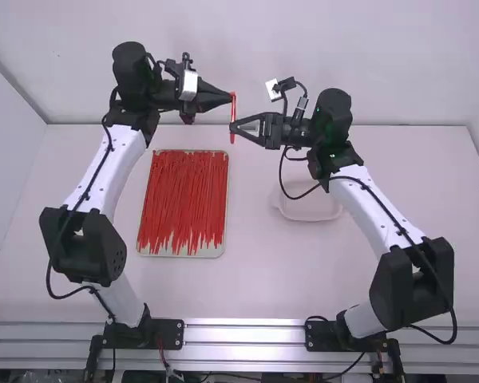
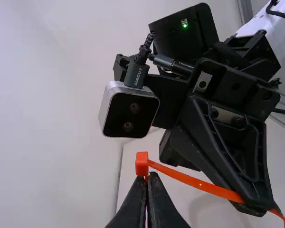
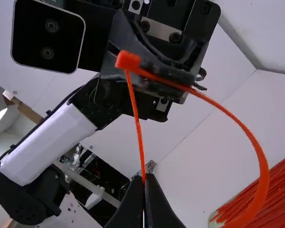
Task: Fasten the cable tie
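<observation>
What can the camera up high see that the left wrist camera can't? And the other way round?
Up high: the white table, a tray full of red ties, a see-through dish, and the whole left arm and right arm.

Left wrist: close-up details, like the square head of the cable tie and two round lenses on the right arm's camera.

Both: that red cable tie, pinched by the left claw and the right claw.
</observation>
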`<state>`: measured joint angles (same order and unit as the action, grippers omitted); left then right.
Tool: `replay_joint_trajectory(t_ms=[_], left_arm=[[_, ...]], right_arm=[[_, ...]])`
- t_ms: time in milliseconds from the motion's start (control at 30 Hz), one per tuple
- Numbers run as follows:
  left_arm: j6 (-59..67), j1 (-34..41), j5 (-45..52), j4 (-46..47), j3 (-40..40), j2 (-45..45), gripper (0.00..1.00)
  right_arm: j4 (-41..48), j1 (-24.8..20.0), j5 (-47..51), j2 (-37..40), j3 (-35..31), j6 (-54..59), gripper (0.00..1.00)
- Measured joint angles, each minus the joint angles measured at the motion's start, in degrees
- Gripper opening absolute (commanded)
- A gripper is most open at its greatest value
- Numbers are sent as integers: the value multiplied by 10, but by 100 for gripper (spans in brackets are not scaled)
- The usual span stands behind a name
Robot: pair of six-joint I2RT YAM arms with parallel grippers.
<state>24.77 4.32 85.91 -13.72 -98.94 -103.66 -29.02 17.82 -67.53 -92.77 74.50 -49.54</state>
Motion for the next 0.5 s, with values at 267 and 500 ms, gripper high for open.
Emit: replay_joint_trajectory(t_ms=[267,500], left_arm=[[1,0,0,2,0,0,2],[1,0,0,2,0,0,2]], right_arm=[[-5,0,2,0,0,-10,0],[-13,0,1,0,0,-45,0]])
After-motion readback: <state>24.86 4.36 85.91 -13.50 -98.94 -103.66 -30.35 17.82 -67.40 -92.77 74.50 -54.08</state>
